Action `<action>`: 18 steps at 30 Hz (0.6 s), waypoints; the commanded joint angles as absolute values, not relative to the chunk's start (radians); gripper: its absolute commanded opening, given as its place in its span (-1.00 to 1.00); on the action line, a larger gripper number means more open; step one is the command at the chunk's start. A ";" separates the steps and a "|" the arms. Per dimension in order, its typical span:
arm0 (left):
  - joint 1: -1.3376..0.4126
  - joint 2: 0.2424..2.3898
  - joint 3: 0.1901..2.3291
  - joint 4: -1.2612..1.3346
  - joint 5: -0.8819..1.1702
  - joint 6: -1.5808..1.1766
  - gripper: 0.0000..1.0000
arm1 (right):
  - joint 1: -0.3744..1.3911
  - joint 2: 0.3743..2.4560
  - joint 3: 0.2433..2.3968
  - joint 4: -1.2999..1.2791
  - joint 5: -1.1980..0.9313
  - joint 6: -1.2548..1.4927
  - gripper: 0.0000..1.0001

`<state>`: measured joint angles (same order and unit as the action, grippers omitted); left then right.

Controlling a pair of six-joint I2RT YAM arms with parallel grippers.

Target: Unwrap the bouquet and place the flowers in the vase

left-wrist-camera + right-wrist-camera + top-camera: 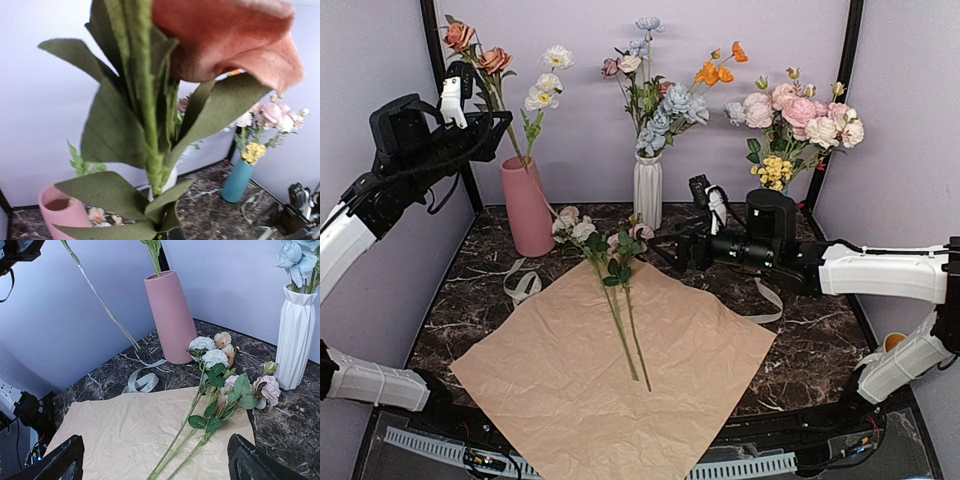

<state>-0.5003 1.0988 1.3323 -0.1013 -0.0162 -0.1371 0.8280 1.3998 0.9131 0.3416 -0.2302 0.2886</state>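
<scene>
We see the left claw (453, 98) raised at the far left, clamped on a rust-flowered stem (147, 100) whose lower end hangs just outside the pink vase (525, 215). The right claw (160, 462) gapes wide just right of the remaining flowers (610, 270), which lie across the kraft paper (620, 380) on the surface (480, 270).
</scene>
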 commanded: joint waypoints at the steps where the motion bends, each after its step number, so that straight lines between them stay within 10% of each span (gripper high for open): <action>1: -0.499 1.160 1.508 -0.218 -0.311 0.066 -1.00 | 0.798 1.407 0.904 0.335 -0.231 0.245 0.99; 18: -0.323 1.523 2.005 -0.148 -0.353 0.201 -1.00 | 0.775 1.487 0.895 0.361 -0.292 0.258 0.98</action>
<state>-0.3668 1.4548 1.9129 -0.1307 -0.3954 0.1951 0.7845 1.4761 0.9043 0.3252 -0.2710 0.2623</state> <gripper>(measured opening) 0.032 0.992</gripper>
